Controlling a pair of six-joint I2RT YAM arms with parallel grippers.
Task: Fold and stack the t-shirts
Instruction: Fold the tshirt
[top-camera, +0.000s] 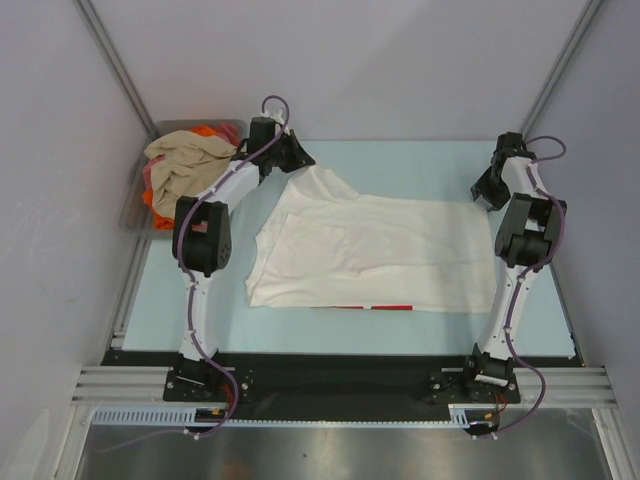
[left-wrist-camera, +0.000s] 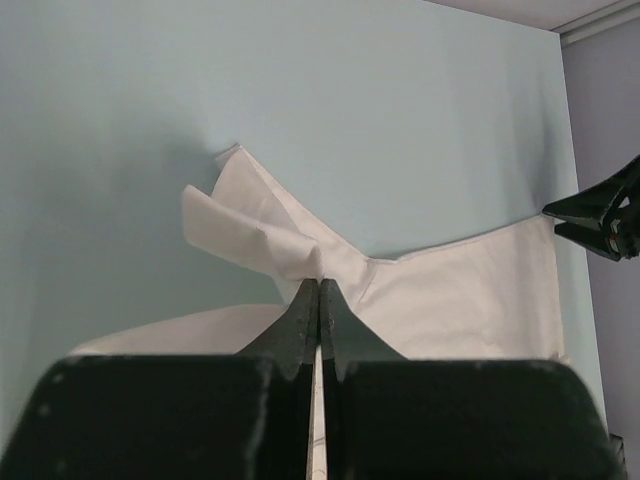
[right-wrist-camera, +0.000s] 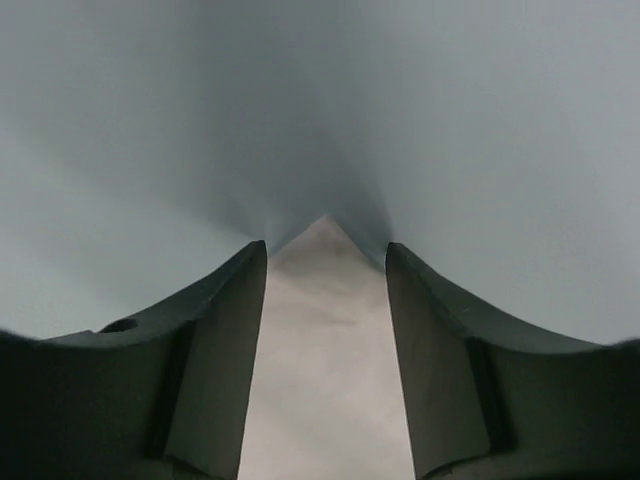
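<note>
Top view: The white t-shirt (top-camera: 370, 250) lies spread flat at the centre of the table (top-camera: 200, 300). A red strip (top-camera: 385, 307) shows along its edge at 6 o'clock. The left gripper (top-camera: 303, 162) sits at the shirt's 11 o'clock corner and lifts it into a peak. The right gripper (top-camera: 481, 199) sits at the 2 o'clock corner. A grey tray (top-camera: 133, 210) at the table's 10 o'clock holds a crumpled beige shirt (top-camera: 185, 160) over orange cloth (top-camera: 205, 130).

Left wrist view: The jaws are closed tight on a bunched fold of the white shirt. The pinched corner fans out toward 11 o'clock.

Right wrist view: The jaws stand apart, one on each side of a pointed corner of white cloth. Whether the pads touch the cloth cannot be told.
</note>
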